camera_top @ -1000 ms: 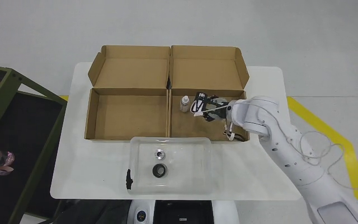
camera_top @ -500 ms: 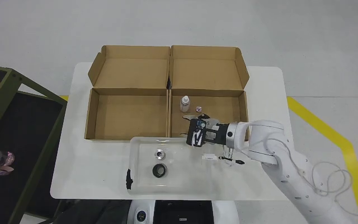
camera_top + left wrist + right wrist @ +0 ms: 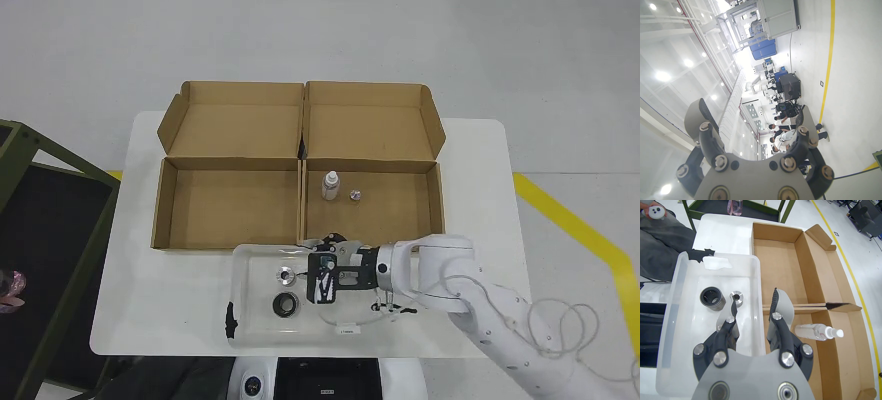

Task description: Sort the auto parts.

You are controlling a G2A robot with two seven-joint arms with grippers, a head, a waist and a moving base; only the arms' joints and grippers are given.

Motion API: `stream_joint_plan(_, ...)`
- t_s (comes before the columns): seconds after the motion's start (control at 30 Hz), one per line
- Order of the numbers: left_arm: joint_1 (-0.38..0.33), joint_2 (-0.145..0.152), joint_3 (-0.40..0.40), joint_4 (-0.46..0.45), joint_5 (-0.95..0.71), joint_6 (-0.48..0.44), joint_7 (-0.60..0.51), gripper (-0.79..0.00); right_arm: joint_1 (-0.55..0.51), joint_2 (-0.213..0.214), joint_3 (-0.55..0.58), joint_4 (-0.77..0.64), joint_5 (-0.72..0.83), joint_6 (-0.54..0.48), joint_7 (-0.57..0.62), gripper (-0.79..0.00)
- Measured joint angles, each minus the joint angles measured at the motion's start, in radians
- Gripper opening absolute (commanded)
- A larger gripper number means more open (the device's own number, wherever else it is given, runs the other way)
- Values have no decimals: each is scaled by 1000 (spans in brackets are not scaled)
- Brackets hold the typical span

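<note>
Silver bushing (image 3: 736, 298) below the right gripper (image 3: 753, 295)
Jaws part open, empty; the fingers are still well above the clear bin (image 3: 758, 279).

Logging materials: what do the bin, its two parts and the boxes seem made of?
Bin: clear glossy plastic, see-through walls. Larger part: dull grey metal sleeve, black end ring, perhaps rubber. Smaller part: bright machined metal, reflective. Boxes: matte brown cardboard, folded flaps.
</note>
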Motion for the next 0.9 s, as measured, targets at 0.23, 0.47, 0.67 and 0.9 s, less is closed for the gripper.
stream_joint_plan(0.23,0,0,0,0,0,0,0,0,35,-29,-102,37,-28,17,-4,-453)
stream_joint_plan(0.47,0,0,0,0,0,0,0,0,73,-59,-176,93,-51,48,-18,-437)
stream_joint_plan(0.67,0,0,0,0,0,0,0,0,106,-84,-216,148,-60,66,-25,-440)
stream_joint_plan(0.9,0,0,0,0,0,0,0,0,126,-102,-240,199,-66,72,-10,-437)
